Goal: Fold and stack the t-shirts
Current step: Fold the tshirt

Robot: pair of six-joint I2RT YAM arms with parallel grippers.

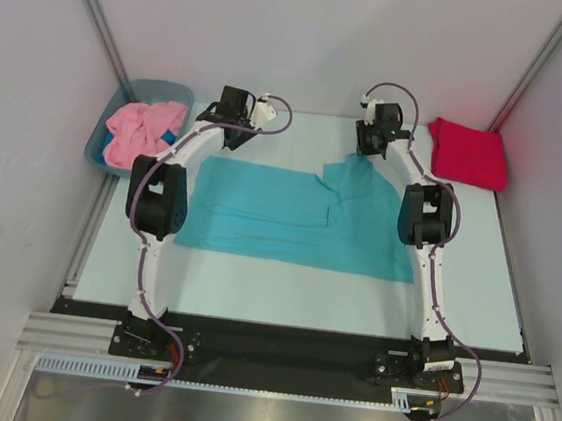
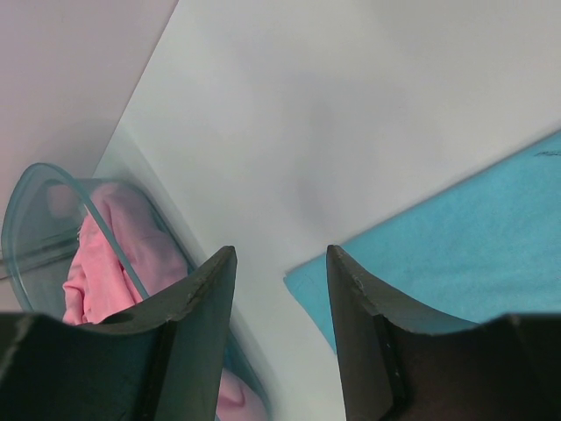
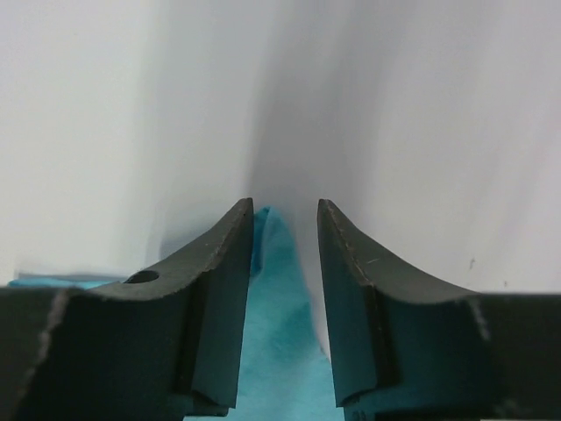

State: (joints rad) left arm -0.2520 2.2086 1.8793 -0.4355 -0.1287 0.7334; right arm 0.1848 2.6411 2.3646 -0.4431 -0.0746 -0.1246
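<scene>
Biggest thing here is the pale flat table (image 1: pixel 254 278), and the turquoise cloth t-shirt (image 1: pixel 280 216) is spread out flat pretty much dead centre on it, with its 1 o'clock corner bunched up toward the right arm. The crimson red t-shirt (image 1: pixel 468 153) sits folded up at around 2 o'clock, well apart from the turquoise one. Over at 10 o'clock there's the grey-blue plastic tub (image 1: pixel 103 137) with the crumpled pink t-shirt (image 1: pixel 144 131) inside it. The left gripper (image 2: pixel 280 250) hangs with its jaws apart over bare table, nothing between them, the turquoise shirt's corner just beside one finger. The right gripper (image 3: pixel 285 203) has its jaws apart too, with a peak of turquoise cloth poking up between them, not pinched.
</scene>
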